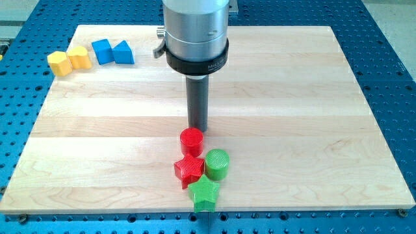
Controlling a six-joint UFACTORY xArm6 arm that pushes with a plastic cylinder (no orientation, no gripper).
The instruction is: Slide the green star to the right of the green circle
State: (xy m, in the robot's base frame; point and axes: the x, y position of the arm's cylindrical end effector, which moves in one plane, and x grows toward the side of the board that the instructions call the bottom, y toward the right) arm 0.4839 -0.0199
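Camera view: green star below tool.

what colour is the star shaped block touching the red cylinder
Red: the red star sits just below the red cylinder, clearest in the camera view.

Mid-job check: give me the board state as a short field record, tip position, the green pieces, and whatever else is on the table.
tip: my tip at the view's top edge of the red cylinder, apparently touching
green circle: right of the red star
green star: below the green circle, slightly left, near the board's bottom edge
task state: star not yet to the circle's right
far cluster: yellow blocks, blue cube, blue triangle at the view's top left
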